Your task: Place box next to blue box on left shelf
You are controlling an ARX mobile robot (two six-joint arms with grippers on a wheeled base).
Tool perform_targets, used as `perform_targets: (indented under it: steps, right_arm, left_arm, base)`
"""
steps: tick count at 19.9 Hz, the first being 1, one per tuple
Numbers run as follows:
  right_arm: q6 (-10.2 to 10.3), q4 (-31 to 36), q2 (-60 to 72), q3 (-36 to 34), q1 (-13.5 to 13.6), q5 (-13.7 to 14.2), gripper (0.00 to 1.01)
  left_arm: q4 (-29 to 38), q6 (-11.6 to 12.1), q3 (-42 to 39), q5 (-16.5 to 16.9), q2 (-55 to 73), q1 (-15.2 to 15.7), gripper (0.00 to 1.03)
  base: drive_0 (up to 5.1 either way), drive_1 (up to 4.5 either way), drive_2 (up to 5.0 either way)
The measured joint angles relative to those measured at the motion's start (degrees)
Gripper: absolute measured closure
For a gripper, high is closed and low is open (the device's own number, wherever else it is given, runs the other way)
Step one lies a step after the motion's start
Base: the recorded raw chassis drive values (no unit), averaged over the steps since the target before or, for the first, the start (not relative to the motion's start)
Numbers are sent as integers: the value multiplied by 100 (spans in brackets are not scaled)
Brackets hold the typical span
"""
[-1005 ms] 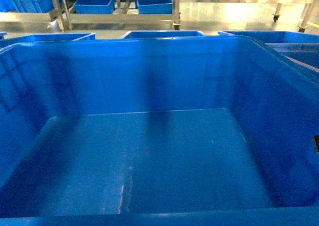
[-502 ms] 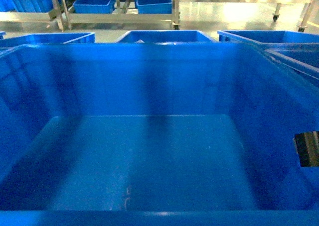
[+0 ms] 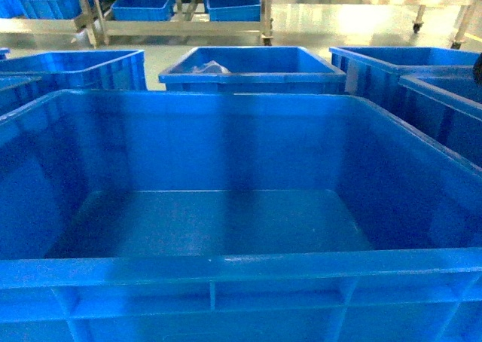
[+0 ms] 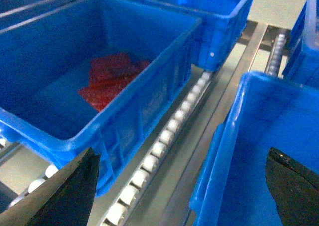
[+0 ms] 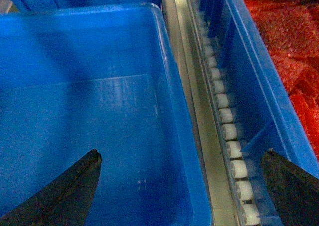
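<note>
Looking through the head view first: the box (image 3: 226, 229) fills the lower frame, open top up, floor bare, near rim level across the bottom. Only a sliver of gripper shows here, at the right edge. Beyond its far rim sit three more crates: one at left (image 3: 83, 67), one in the middle (image 3: 252, 69) with something pale inside, one at right (image 3: 399, 63). A metal rack (image 3: 181, 18) with small bins stands further back. I judge the box set down or nearly so, among neighbours, but I cannot confirm from here that it rests on the shelf.

Left wrist view: left gripper (image 4: 182, 186) spread wide, holding nothing; one dark finger (image 4: 70, 191) low left, the other low right. Box wall (image 4: 224, 151) lies between them toward the right. To its left runs a roller rail (image 4: 164, 141), then a crate with red packets (image 4: 114, 81). That looks like the blue box the task means, just beside ours, rail between, not touching.

Right wrist view: right gripper (image 5: 182, 186) also wide, empty, straddling the box rim (image 5: 182, 126). A second roller rail (image 5: 224, 121) runs alongside, then another crate of red packets (image 5: 279, 52) close by.

Judgement: placement looks done or nearly; what is left is clearing both arms. Room is tight on both sides: narrow rail gaps, crate walls close. I'd lift straight up before drawing back.
</note>
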Motion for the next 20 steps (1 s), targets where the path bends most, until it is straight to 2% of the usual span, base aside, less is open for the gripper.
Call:
perform_targets:
  steps: [2, 4, 6, 8, 9, 10, 11, 12, 13, 14, 16, 17, 20]
  right_arm:
    - [-81, 216, -44, 125, 92, 90, 3]
    - [-129, 704, -70, 116, 225, 146, 3]
    - [-127, 920, -107, -35, 227, 584, 3]
    - [-127, 927, -103, -81, 225, 612, 3]
    - [-505, 2715, -330, -710, 118, 435, 12]
    - [-1217, 4019, -855, -1633, -96, 173, 25]
    - [-1692, 4959, -1305, -2402, -439, -4, 37]
    - [-1902, 5447, -1537, -2820, -737, -138, 48]
    - [-2057, 5643, -1803, -3211, -896, -457, 61]
    - [-2129, 5659, -2044, -3547, -1060, -734, 74]
    - [-2175, 5665, -2463, -4037, -1486, -1003, 100]
    - [-2225, 5670, -2686, -4216, -1620, -1233, 99]
    - [-2227, 5519, -3300, -4697, -2048, -1622, 99]
  left_arm:
    - [302, 341, 144, -144, -76, -24, 5]
    - [511, 566, 166, -188, -92, -162, 5]
    - [116, 621, 151, -254, -17, -319, 5]
    - [122, 621, 146, -258, 26, -319, 5]
    - [125, 621, 146, -260, 20, -319, 5]
    - [1661, 929, -389, 684, -208, -66, 13]
    - [2883, 1434, -1237, 1797, -737, 262, 26]
    - [3639, 1744, -1803, 2470, -1064, 455, 36]
    - [4162, 1954, -2192, 3005, -1255, 601, 49]
    - [4288, 2050, -2516, 3285, -1438, 715, 61]
    - [4334, 2133, -3016, 3506, -1805, 986, 86]
    - [4367, 2133, -3193, 3615, -1993, 1091, 99]
    - [4253, 2140, -3674, 4002, -2559, 1416, 101]
  base:
    - [0, 0, 0]
    - [0, 0, 0]
    - [0, 0, 0]
    - [0, 0, 0]
    - [0, 0, 0]
    - [0, 0, 0]
    - [0, 0, 0]
    - [0, 0, 0]
    - [0, 0, 0]
    - [0, 0, 0]
    - [0, 0, 0]
    - [0, 0, 0]
    - [0, 0, 0]
